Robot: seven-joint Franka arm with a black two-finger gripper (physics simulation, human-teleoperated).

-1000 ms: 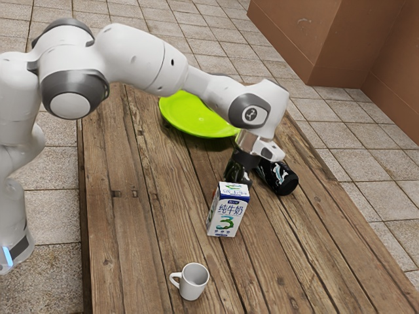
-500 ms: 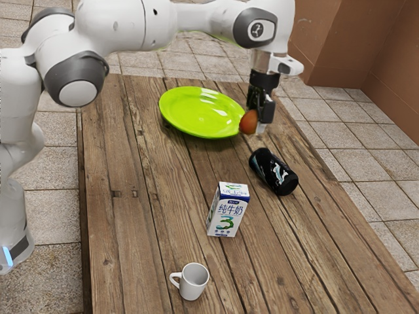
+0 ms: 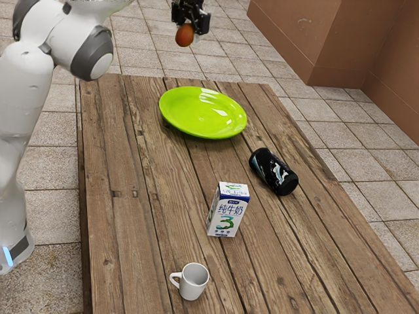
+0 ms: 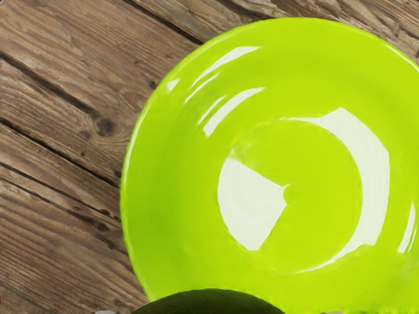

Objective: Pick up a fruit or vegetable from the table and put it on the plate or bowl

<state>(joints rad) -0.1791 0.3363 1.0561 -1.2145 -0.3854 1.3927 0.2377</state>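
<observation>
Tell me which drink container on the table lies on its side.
The black can, toward the exterior view's right, lies on its side. The milk carton and the white cup both stand upright.

The white arm (image 3: 33,78) stands at nine o'clock and reaches to twelve o'clock, where its black gripper (image 3: 187,26) hangs downward, clamped on a fruit (image 3: 184,36).

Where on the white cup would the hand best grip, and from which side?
The white cup stands upright, mouth open upward: likely come from above and pinch the rim, one finger inside, one outside. Avoid the handle, which sticks out toward the exterior view's left.
</observation>
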